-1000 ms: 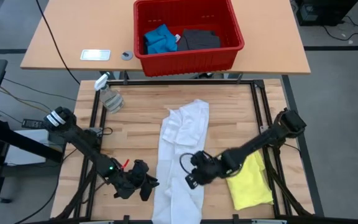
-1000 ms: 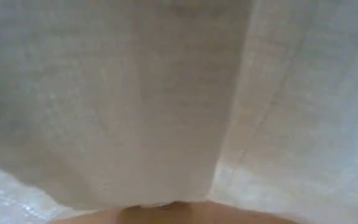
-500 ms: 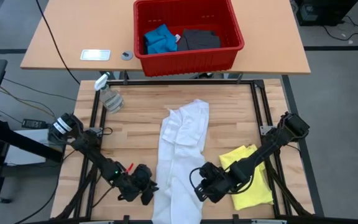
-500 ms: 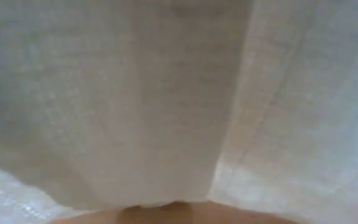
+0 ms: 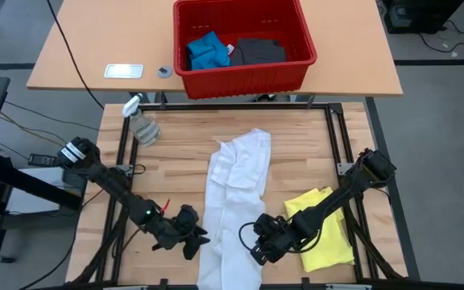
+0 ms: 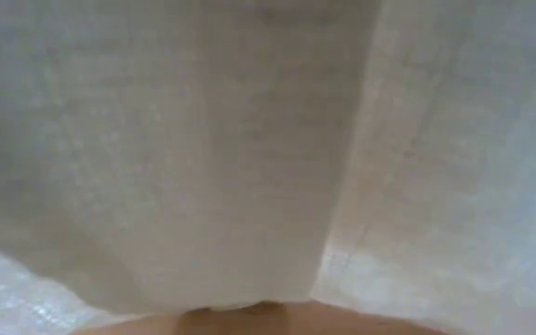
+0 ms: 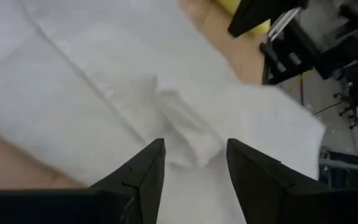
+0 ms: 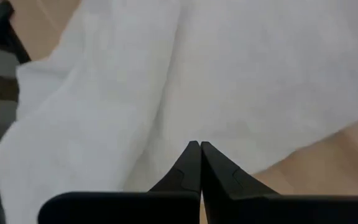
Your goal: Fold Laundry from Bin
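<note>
At white shirt (image 5: 234, 201)'s edges, left pincer (image 7: 194, 163) parted, right pincer (image 8: 200, 149) closed, empty

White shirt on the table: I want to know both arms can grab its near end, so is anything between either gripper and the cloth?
Nothing visible. The left gripper, open, sits at the white shirt with bare cloth between its fingers; the right gripper, shut, is at its other edge.

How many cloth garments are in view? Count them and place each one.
4. A long white cloth shirt lies down the wooden table's middle; a bright yellow T-shirt lies to its right; a blue piece and a dark grey piece sit in the red plastic bin. More may hide underneath.
</note>
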`<state>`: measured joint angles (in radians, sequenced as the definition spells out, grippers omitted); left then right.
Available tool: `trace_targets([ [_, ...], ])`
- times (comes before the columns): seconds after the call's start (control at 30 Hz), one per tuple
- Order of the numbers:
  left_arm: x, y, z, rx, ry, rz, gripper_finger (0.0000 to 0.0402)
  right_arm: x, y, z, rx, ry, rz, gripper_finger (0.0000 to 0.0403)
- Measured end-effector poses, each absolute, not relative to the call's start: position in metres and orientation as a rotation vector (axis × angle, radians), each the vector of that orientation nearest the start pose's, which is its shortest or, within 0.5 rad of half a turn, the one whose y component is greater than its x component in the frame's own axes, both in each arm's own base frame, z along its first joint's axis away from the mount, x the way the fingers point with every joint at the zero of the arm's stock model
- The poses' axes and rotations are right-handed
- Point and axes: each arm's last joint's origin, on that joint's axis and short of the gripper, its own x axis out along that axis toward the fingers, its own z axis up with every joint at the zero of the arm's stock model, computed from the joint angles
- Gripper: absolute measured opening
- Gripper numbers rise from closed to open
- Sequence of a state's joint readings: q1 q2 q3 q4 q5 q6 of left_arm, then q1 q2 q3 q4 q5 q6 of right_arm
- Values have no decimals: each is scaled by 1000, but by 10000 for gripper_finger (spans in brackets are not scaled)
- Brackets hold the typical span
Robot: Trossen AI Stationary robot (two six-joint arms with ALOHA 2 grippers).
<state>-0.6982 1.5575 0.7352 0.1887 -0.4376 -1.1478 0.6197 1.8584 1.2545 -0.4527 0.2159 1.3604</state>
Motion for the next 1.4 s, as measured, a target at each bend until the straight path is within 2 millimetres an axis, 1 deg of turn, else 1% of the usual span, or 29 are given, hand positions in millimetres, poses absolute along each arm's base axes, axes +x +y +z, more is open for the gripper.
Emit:
trace_targets([
  [0.07, 243, -183, 175, -774, 582, 83, 178, 312, 217, 185, 795, 965, -343, 7],
  [0.17, 243, -180, 172, -770, 599, 106, 178, 311, 223, 189, 777, 915, -350, 5],
  [0.27, 244, -178, 172, -832, 597, 133, 177, 308, 226, 189, 766, 914, -351, 5],
  [0.33, 247, -175, 172, -838, 606, 134, 172, 306, 228, 189, 755, 924, -347, 5],
  [0.53, 258, -159, 171, -858, 635, 139, 133, 300, 226, 186, 695, 993, -360, 5],
  [0.67, 262, -150, 181, -858, 599, 115, 104, 299, 223, 187, 669, 1009, -363, 5],
  [0.8, 262, -148, 190, -825, 564, 79, 81, 302, 219, 187, 650, 1018, -349, 4],
  [0.9, 262, -151, 193, -765, 538, 35, 69, 309, 217, 186, 650, 1048, -266, 4],
  [1.0, 264, -156, 180, -709, 576, 36, 64, 316, 214, 178, 608, 1069, -215, 4],
  [1.07, 263, -160, 167, -683, 622, 53, 64, 320, 211, 166, 577, 1111, -213, 4],
  [1.17, 267, -163, 156, -707, 641, 68, 64, 326, 207, 149, 554, 1139, -235, 4],
  [1.27, 266, -165, 143, -748, 699, 88, 63, 332, 205, 138, 555, 1146, -244, 4],
  [1.4, 264, -171, 137, -808, 742, 87, 63, 332, 205, 137, 562, 1146, -249, 4],
])
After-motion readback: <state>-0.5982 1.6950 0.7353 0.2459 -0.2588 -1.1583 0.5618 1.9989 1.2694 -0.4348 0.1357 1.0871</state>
